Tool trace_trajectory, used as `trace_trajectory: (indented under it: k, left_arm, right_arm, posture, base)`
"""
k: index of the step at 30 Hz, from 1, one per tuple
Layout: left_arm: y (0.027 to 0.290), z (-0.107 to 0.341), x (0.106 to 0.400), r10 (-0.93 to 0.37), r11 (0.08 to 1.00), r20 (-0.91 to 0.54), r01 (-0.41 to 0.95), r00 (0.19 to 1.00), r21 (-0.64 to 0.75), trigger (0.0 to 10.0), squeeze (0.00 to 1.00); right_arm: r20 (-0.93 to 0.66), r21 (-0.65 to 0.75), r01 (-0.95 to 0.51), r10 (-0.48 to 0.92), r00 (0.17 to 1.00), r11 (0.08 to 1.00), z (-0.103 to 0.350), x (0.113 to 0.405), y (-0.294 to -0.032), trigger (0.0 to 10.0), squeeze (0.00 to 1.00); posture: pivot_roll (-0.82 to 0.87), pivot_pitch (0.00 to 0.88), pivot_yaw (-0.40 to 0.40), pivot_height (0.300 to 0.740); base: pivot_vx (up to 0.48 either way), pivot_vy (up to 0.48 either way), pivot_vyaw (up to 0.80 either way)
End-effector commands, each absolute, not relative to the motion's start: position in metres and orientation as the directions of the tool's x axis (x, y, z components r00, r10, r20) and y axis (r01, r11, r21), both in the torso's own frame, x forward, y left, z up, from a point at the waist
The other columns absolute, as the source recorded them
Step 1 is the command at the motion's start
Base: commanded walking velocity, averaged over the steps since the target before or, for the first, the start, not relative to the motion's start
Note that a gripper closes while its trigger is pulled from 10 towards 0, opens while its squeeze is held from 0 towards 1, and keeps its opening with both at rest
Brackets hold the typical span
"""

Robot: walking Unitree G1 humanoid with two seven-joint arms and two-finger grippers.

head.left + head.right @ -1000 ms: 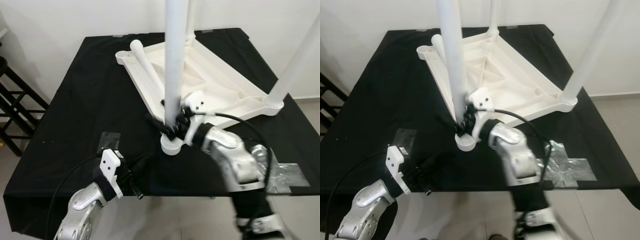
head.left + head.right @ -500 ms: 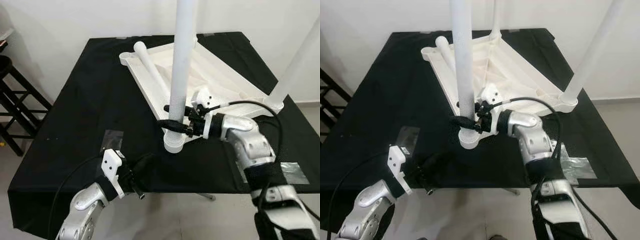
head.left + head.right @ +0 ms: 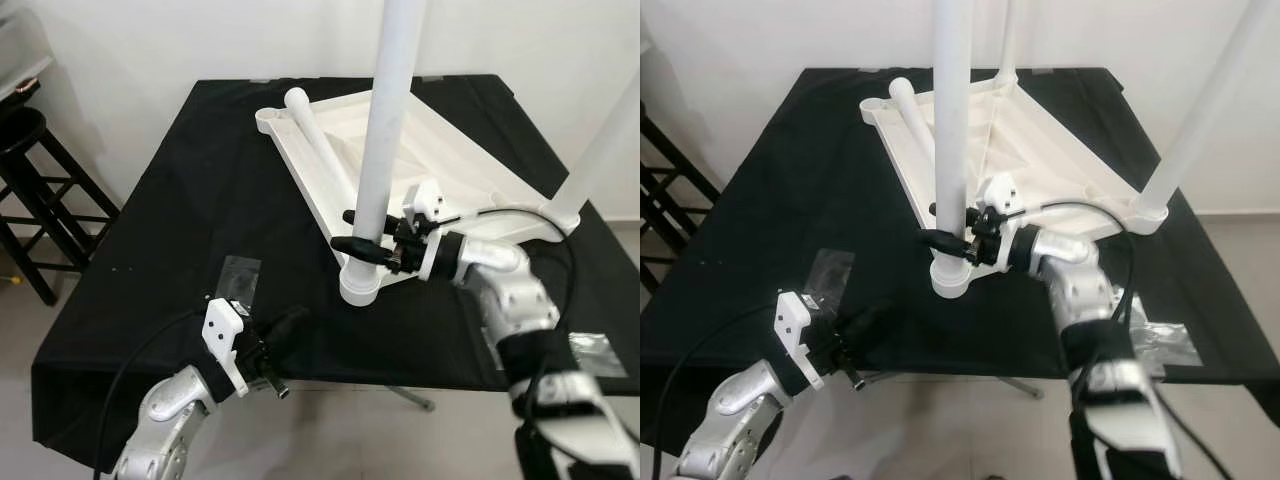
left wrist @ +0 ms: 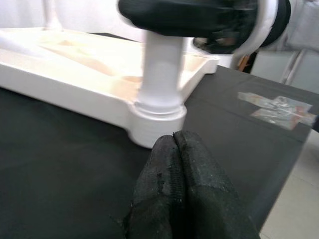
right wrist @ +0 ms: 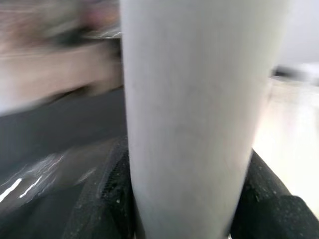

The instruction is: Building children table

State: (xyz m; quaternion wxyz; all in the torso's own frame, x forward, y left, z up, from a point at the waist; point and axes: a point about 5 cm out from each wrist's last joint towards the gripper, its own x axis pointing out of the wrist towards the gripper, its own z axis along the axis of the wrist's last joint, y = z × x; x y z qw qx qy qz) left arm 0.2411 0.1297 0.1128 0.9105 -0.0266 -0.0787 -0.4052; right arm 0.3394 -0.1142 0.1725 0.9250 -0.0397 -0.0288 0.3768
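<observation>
Table leg (image 3: 385, 150) upright in corner socket, right end effector (image 3: 362, 232) clamped around it, left end effector (image 4: 174, 164) closed, empty.

White tabletop (image 3: 450, 165) upside down, near leg (image 3: 385, 150) upright in socket

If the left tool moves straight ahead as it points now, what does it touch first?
Most likely the round white socket at the foot of the upright leg; the left tool points straight at it across bare black cloth.

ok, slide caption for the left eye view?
Right gripper clamps upright white tube leg seated in upturned white plastic tabletop.
</observation>
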Motion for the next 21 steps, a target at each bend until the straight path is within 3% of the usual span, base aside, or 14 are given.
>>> trace_trajectory:
  k: [1, 4, 8, 13, 14, 16, 17, 18, 19, 21]
  left_arm:
    - [0.13, 0.112, 0.24, -0.738, 0.666, 0.158, 0.746, 0.656, 0.01, 10.0, 0.0]
    - [0.13, 0.112, 0.24, -0.738, 0.666, 0.158, 0.746, 0.657, 0.01, 10.0, 0.0]
    - [0.13, 0.112, 0.242, -0.744, 0.658, 0.155, 0.753, 0.649, 0.005, 10.0, 0.0]
    - [0.13, 0.111, 0.243, -0.746, 0.657, 0.154, 0.754, 0.648, 0.011, 10.0, 0.0]
    - [0.13, 0.111, 0.243, -0.741, 0.663, 0.156, 0.749, 0.653, 0.013, 10.0, 0.0]
    - [0.13, 0.112, 0.243, -0.737, 0.667, 0.157, 0.745, 0.658, 0.013, 10.0, 0.0]
    - [0.13, 0.112, 0.243, -0.735, 0.669, 0.158, 0.743, 0.659, 0.013, 10.0, 0.0]
    - [0.13, 0.112, 0.243, -0.735, 0.669, 0.158, 0.743, 0.659, 0.013, 10.0, 0.0]
    - [0.13, 0.112, 0.243, -0.737, 0.667, 0.158, 0.745, 0.657, 0.013, 10.0, 0.0]
    - [0.129, 0.111, 0.243, -0.739, 0.665, 0.158, 0.747, 0.655, 0.012, 10.0, 0.0]
  right_arm:
    - [-0.184, -0.041, -0.339, 0.326, 0.927, 0.94, 0.122, 0.33, -0.122, 0.0, 0.0]
    - [-0.204, -0.003, -0.23, 0.224, 0.953, 0.973, 0.115, 0.323, -0.122, 0.0, 0.0]
    - [-0.166, -0.024, -0.391, 0.382, 0.909, 0.92, 0.118, 0.307, -0.083, 0.0, 0.0]
    - [-0.157, -0.022, -0.394, 0.386, 0.909, 0.919, 0.12, 0.314, -0.08, 0.0, 0.0]
    - [-0.161, -0.028, -0.384, 0.375, 0.913, 0.923, 0.122, 0.314, -0.079, 4.8, 0.0]
    - [-0.165, -0.032, -0.375, 0.366, 0.916, 0.926, 0.123, 0.313, -0.077, 4.8, 0.0]
    - [-0.136, -0.04, -0.381, 0.373, 0.918, 0.924, 0.129, 0.315, -0.078, 10.0, 0.0]
    - [-0.136, -0.04, -0.381, 0.373, 0.918, 0.924, 0.129, 0.315, -0.078, 10.0, 0.0]
    - [-0.1, -0.022, -0.431, 0.427, 0.899, 0.902, 0.138, 0.317, -0.077, 10.0, 1.0]
    - [-0.073, -0.01, -0.47, 0.468, 0.881, 0.883, 0.145, 0.319, -0.077, 10.0, 1.0]
  posture:
    - [0.04, 0.141, 0.007, 0.74]
    - [0.04, 0.141, 0.007, 0.74]
    - [0.03, 0.136, 0.014, 0.74]
    - [0.04, 0.135, 0.007, 0.74]
    - [0.04, 0.134, 0.009, 0.74]
    - [0.04, 0.134, 0.009, 0.74]
    - [0.04, 0.133, 0.007, 0.74]
    - [0.04, 0.133, 0.007, 0.74]
    - [0.04, 0.13, 0.007, 0.74]
    - [0.04, 0.13, 0.007, 0.74]
  base:
    - [0.0, 0.0, 0.0]
    - [0.0, 0.0, 0.0]
    - [0.0, 0.0, 0.0]
    - [0.0, 0.0, 0.0]
    - [0.0, 0.0, 0.0]
    - [0.0, 0.0, 0.0]
    - [0.0, 0.0, 0.0]
    - [0.0, 0.0, 0.0]
    - [0.0, 0.0, 0.0]
    - [0.0, 0.0, 0.0]
